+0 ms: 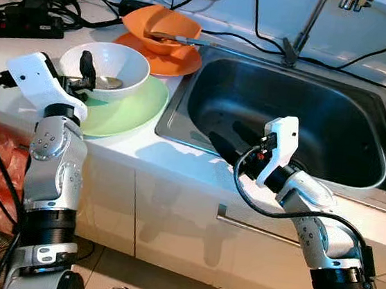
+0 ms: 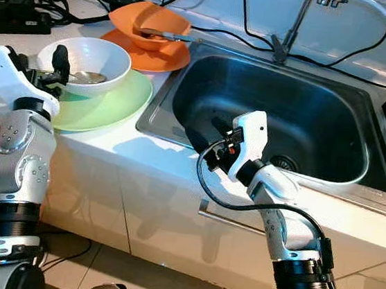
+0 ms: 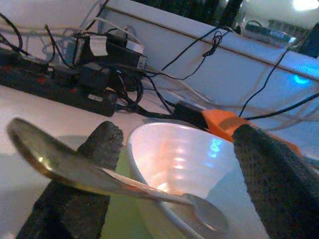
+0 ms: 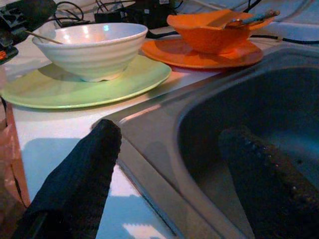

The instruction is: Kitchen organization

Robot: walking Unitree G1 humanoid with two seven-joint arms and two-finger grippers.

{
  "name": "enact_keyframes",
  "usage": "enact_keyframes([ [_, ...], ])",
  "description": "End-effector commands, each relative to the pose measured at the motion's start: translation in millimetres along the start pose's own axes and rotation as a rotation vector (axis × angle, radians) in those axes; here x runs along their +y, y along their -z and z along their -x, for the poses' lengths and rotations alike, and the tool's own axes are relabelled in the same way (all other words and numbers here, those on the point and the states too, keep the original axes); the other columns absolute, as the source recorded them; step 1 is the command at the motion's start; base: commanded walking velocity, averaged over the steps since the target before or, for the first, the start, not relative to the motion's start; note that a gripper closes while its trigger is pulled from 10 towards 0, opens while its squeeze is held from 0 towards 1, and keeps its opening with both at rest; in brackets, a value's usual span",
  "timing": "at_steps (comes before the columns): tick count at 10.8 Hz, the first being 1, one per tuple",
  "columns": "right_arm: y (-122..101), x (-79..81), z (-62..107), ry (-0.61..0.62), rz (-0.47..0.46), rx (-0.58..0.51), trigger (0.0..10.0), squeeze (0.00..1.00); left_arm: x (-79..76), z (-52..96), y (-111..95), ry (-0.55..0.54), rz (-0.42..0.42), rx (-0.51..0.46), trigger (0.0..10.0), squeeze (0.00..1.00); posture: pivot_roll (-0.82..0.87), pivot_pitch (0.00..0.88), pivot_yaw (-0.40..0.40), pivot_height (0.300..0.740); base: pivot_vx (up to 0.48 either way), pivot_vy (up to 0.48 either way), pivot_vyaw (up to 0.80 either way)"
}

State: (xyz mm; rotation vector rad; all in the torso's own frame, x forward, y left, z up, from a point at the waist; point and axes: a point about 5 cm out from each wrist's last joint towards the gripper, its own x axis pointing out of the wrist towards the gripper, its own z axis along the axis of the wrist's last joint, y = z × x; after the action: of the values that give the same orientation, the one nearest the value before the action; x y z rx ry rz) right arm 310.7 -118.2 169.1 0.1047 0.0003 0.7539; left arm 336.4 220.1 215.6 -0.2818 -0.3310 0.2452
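Two black fingers of the left gripper (image 3: 169,199) stand spread apart, one on each side of the near rim of the white bowl (image 1: 107,68), with nothing pinched between them. Lying across that gap is the spoon (image 3: 99,172), its handle slanting out over the rim toward the gripper and its bowl end resting down inside. Under the white bowl sits the green plate (image 1: 137,114); beyond it, farther from the gripper, an orange bowl (image 1: 161,26) with its own utensil stands on an orange plate (image 1: 178,62).

To take the spoon cleanly, the fingers would likely need to close on the handle alone, just outside the rim, and lift gently so the bowl is not dragged or tipped (a thin, smooth handle may well slip or pivot).

Off to the right, the right gripper (image 4: 169,174) hovers with fingers parted over the front edge of the sink (image 1: 332,143), holding nothing and ready to receive.
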Motion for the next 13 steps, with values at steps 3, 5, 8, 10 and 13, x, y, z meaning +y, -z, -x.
enact_keyframes([
  [3,-3.2,-2.7,0.7,0.007,-0.004,-0.005,10.0,0.00,-0.1,-5.2,-1.8,-0.061,0.143,0.019,0.0,0.00,0.09,0.065,-0.065,0.740,0.000,0.000,0.00],
  [5,-2.5,-2.8,1.2,0.009,-0.010,-0.002,10.0,0.00,-0.7,-6.3,-4.4,-0.083,0.188,0.024,0.0,0.00,0.09,0.065,-0.067,0.740,0.000,0.000,0.00],
  [8,-3.3,-3.9,-0.3,0.015,-0.007,-0.003,10.0,0.00,1.0,-6.1,-7.2,-0.096,0.248,0.019,0.0,0.00,0.09,0.066,-0.067,0.740,0.000,0.000,0.00],
  [10,-2.5,-3.6,-0.1,0.020,-0.008,-0.003,10.0,0.00,-0.2,-5.9,-10.4,-0.095,0.265,0.016,0.0,0.00,0.09,0.067,-0.064,0.740,0.000,0.000,0.00],
  [13,-1.8,-3.7,0.0,0.025,-0.008,-0.003,10.0,0.00,0.5,-7.0,-9.5,-0.101,0.293,0.027,0.0,0.00,0.09,0.067,-0.058,0.740,0.000,0.000,0.00],
])
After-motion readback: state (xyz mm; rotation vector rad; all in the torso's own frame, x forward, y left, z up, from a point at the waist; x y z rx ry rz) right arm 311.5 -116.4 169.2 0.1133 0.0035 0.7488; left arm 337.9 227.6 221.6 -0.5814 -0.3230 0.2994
